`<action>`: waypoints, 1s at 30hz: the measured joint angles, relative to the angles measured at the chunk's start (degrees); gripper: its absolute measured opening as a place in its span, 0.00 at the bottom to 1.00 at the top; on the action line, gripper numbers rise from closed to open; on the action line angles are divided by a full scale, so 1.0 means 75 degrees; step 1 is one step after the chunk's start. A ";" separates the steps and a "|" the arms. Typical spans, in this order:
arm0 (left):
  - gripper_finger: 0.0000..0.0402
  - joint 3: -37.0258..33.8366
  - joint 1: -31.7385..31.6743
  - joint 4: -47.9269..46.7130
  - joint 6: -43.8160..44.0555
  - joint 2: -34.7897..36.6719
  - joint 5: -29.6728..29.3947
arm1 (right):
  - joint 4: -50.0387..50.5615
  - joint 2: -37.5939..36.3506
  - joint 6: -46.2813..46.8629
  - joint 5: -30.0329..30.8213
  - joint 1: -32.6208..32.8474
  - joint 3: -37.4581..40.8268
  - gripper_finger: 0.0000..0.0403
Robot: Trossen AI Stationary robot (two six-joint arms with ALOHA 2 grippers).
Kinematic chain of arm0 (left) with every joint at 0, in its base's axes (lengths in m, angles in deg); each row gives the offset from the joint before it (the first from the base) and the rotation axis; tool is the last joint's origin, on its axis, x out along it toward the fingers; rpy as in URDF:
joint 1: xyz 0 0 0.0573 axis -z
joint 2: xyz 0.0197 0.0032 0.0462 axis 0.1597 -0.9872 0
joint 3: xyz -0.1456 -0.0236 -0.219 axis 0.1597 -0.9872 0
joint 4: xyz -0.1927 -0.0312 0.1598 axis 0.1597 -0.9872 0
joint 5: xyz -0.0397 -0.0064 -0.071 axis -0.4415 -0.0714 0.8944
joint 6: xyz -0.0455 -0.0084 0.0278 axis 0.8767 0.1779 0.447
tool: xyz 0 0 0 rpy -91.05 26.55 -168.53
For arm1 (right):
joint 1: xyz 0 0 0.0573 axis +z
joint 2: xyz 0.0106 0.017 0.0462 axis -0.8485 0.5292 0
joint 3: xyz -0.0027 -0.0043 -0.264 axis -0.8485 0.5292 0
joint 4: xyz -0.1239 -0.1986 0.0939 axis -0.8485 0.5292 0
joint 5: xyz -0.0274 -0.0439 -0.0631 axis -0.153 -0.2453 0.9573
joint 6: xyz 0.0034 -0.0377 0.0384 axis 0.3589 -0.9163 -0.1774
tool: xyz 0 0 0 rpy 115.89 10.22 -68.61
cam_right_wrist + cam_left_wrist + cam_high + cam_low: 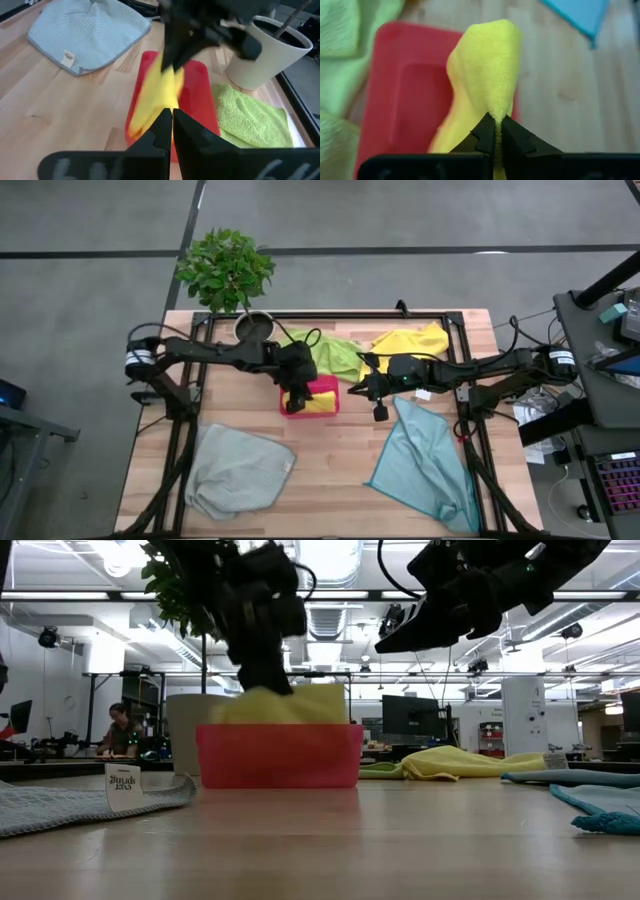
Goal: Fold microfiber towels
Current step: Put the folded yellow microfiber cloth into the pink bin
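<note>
A pink tray [328,387] stands mid-table, and a yellow towel [313,402] lies in it, bunched and rising above the rim [290,705]. My left gripper [293,402] is over the tray, shut on that towel. My right gripper [358,387] hangs shut and empty in the air just right of the tray, pointing toward it [388,643]. A lime green towel [336,355] and a second yellow towel [412,340] lie rumpled at the far side. A teal-blue towel [425,465] lies near right and a pale grey one [240,470] near left. My left gripper pinches a raised ridge of the yellow towel [496,111] between its two fingertips; how many layers, I cannot tell. The fingers slant down from above and from the table's left. The pinched part stands up above the tray, and the rest of the towel lies inside it.
A white pot [255,328] with a green plant stands at the far edge, just behind the tray. Black frame rails [330,315] run along the table's far and side edges. Bare wood [335,480] shows between the grey and the teal-blue towel.
</note>
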 joint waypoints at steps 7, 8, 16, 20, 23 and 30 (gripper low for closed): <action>0.00 -0.0055 -0.0089 0.0190 0.0012 0.0000 0.0172 | 0.0043 0.0000 0.0092 0.0000 0.0000 0.0000 0.02; 0.00 -0.0058 -0.0132 0.0224 0.0011 -0.0150 0.0170 | 0.0044 0.0000 0.0092 0.0000 0.0000 0.0000 0.02; 0.00 0.0050 -0.0461 0.0361 0.0013 -0.1112 -0.0610 | 0.0080 0.0000 0.0086 0.0000 0.0000 0.0000 0.02; 0.02 0.0064 -0.0492 0.0339 -0.0009 -0.1309 -0.1184 | 0.0076 0.0000 0.0083 0.0000 0.0000 0.0000 0.02; 0.04 0.0061 -0.0482 0.0342 -0.0025 -0.1286 -0.1344 | 0.0077 0.0000 0.0083 0.0000 0.0000 0.0000 0.02; 0.14 0.0113 -0.0487 0.0330 -0.0013 -0.0968 -0.1278 | 0.0077 0.0000 0.0083 0.0000 0.0000 0.0000 0.02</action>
